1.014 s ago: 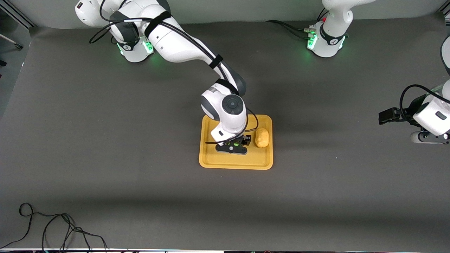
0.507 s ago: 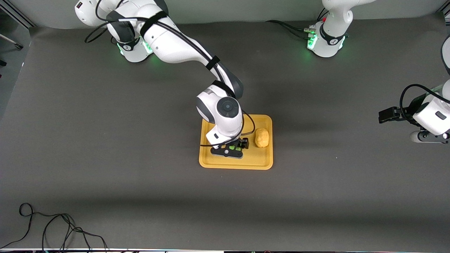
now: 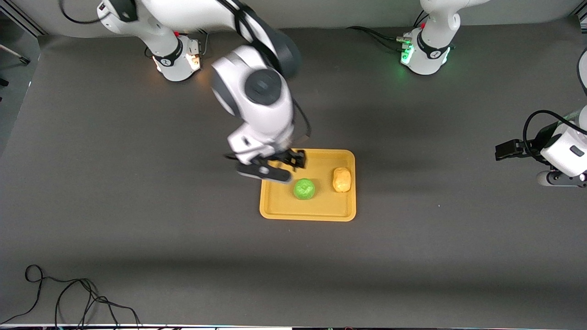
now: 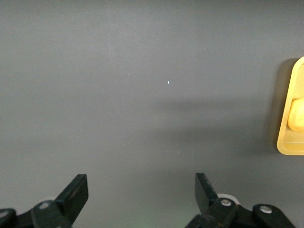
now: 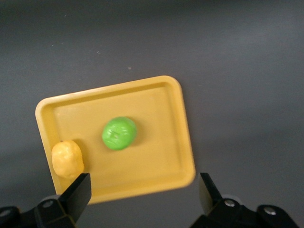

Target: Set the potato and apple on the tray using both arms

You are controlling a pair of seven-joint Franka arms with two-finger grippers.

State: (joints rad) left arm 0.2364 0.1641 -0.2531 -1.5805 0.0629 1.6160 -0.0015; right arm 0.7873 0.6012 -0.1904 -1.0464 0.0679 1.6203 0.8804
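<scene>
In the front view we see the apple and the potato both resting on the tray, the potato beside the apple toward the left arm's end. Our right tool hangs empty over the tray's rim; our left tool waits over the table. In the left wrist view its fingers stand wide. In the right wrist view the fingers spread wide above the tray. Both items look light, rigid and rounded, so we judge a grip across the middle best.

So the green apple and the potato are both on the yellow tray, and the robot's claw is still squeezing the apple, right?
Not quite. The apple and the potato are both on the tray, but the right gripper has let go: the right wrist view shows its fingers open above the tray, the apple lying free.
</scene>
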